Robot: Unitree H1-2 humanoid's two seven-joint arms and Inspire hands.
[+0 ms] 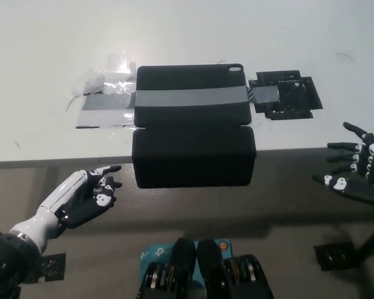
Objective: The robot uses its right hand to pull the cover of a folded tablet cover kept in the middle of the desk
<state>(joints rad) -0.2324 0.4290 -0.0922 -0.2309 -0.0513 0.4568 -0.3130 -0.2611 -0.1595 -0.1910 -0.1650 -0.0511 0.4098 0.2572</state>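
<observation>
Bright, even overhead light washes the white desk (187, 37) nearly featureless toward the top, with soft glare on the clear tape (106, 78) at left. Below the desk edge the floor falls dim and grainy. The black tablet cover (192, 128) shows little surface detail.

One tablet cover (192, 129), two robot hands (87, 196) (356, 171)

**Desk layout**

The tablet cover (192, 124) lies at desk (50, 50) centre, its near flap (193, 157) overhanging the edge at 6 o'clock. Tape patches sit at 9 o'clock (103, 99) and 3 o'clock (285, 96), touching the cover's sides.
</observation>
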